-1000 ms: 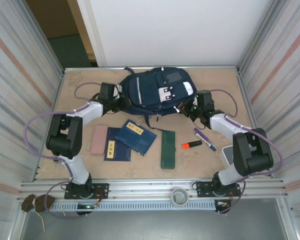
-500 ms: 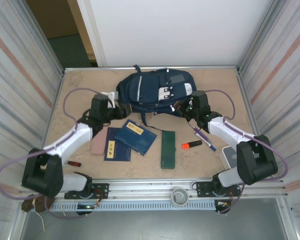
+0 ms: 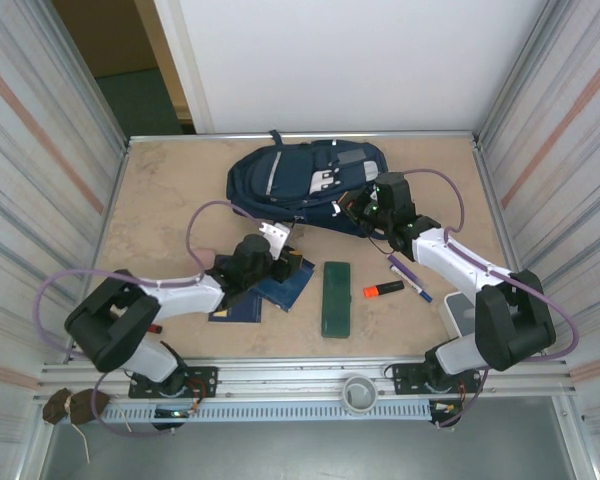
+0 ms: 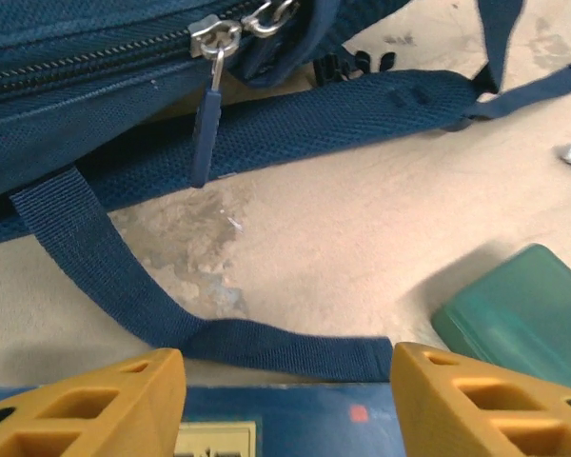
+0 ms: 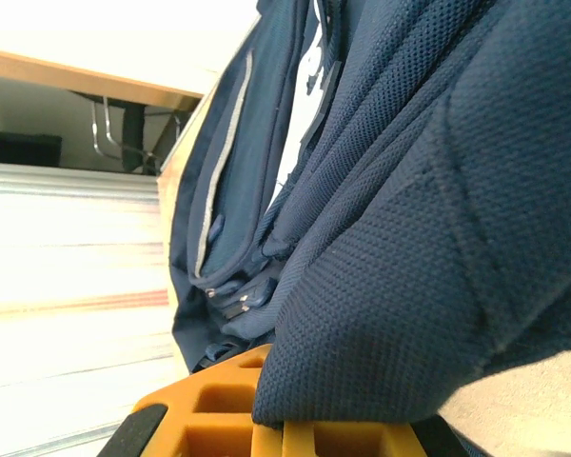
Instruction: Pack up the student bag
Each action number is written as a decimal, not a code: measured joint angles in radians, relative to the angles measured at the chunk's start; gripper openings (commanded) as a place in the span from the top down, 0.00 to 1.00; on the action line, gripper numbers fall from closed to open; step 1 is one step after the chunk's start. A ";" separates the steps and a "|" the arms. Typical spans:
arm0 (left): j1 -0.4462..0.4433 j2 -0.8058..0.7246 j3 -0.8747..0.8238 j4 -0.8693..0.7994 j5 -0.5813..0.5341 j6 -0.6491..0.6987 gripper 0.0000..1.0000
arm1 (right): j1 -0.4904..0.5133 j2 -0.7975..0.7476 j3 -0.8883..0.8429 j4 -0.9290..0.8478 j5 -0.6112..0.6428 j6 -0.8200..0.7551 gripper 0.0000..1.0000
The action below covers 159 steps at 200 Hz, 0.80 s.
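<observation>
Sandy tabletop: right gripper (image 3: pixel 353 207) pinches the student bag (image 3: pixel 300 180) fabric, left gripper (image 4: pixel 285 369) spread over a navy notebook (image 4: pixel 305 424); the loose strap (image 4: pixel 124 295) alongside could get grabbed too.

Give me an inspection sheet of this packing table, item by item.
Surface: beige speckled tabletop, stained in patches.
Job's things: navy-blue fabric student bag lying flat at the far side.
Things to pack: flat navy notebooks with yellow labels, dark green rectangular case, orange highlighter, purple pen, all outside the bag.
Grippers: left gripper open over a notebook, empty; right gripper shut on the bag's fabric.
Cables: purple cables arch from both arms.
Surroundings: striped side walls, white back panel.
</observation>
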 measured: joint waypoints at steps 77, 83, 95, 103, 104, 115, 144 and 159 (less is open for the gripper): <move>0.000 0.188 0.113 0.195 -0.120 0.046 0.56 | 0.000 0.004 0.000 -0.005 -0.004 0.003 1.00; 0.000 0.196 0.121 0.200 -0.123 0.046 0.58 | 0.000 0.006 0.000 -0.005 -0.004 0.003 1.00; 0.000 0.212 0.135 0.214 -0.128 0.049 0.62 | 0.000 0.007 0.000 -0.005 -0.005 0.003 1.00; 0.000 0.224 0.145 0.217 -0.131 0.050 0.65 | 0.000 0.008 0.000 -0.005 -0.007 0.003 1.00; 0.000 0.225 0.146 0.217 -0.132 0.050 0.66 | 0.000 0.008 0.000 -0.005 -0.007 0.003 1.00; 0.000 0.238 0.157 0.217 -0.134 0.048 0.69 | 0.000 0.008 0.000 -0.004 -0.007 0.003 1.00; 0.001 0.256 0.183 0.213 -0.138 0.047 0.83 | 0.000 0.008 0.000 -0.003 -0.007 0.003 1.00; 0.001 0.257 0.186 0.215 -0.138 0.044 0.90 | 0.000 0.008 0.000 -0.002 -0.007 0.003 1.00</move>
